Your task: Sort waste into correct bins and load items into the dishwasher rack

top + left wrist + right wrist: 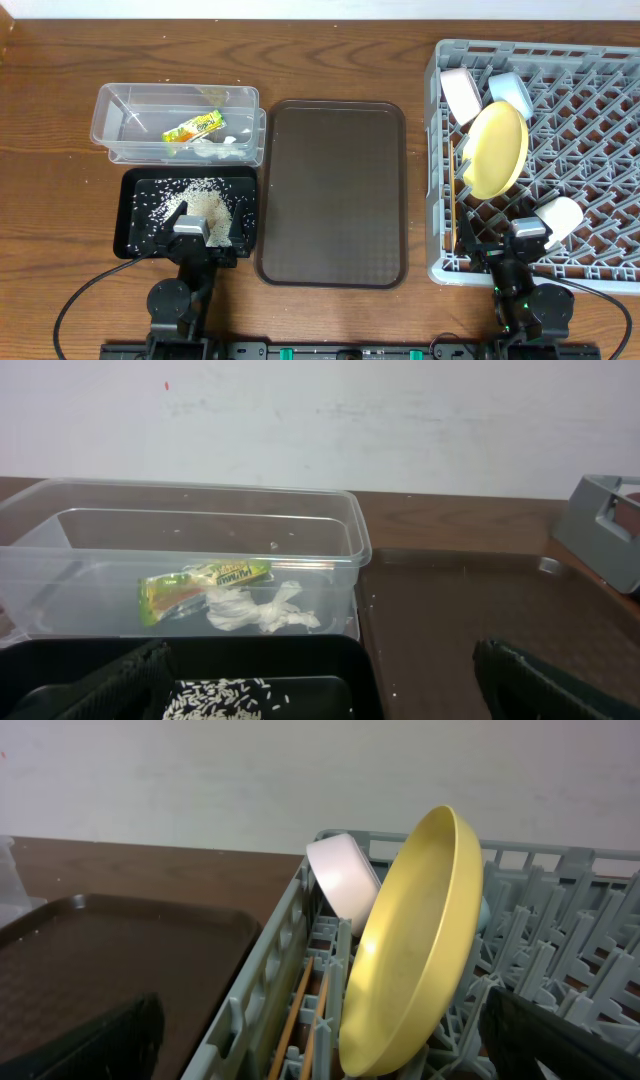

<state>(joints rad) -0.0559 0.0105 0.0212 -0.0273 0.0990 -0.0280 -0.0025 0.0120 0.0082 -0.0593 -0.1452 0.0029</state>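
- Left claw [190,235] is held wide open with nothing in it, at the near edge of the black tray [135,245].
- Right claw [527,235] is also spread and empty, at the rack's [600,60] near rim.
- Rice [195,205] is seen in the black tray; wrapper [193,127] and tissue [255,610] in the tub [110,110].
- Plate [497,150], white bowl [460,92], blue bowl [510,92], cup [560,217] and chopsticks [298,1015] are racked.
- Task is judged finished; only parking seems called for.

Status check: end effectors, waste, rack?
Left end effector and right end effector open, holding nothing. Wrapper and tissue in clear tub, rice in black tray. Plate, chopsticks in rack. No obstructions.
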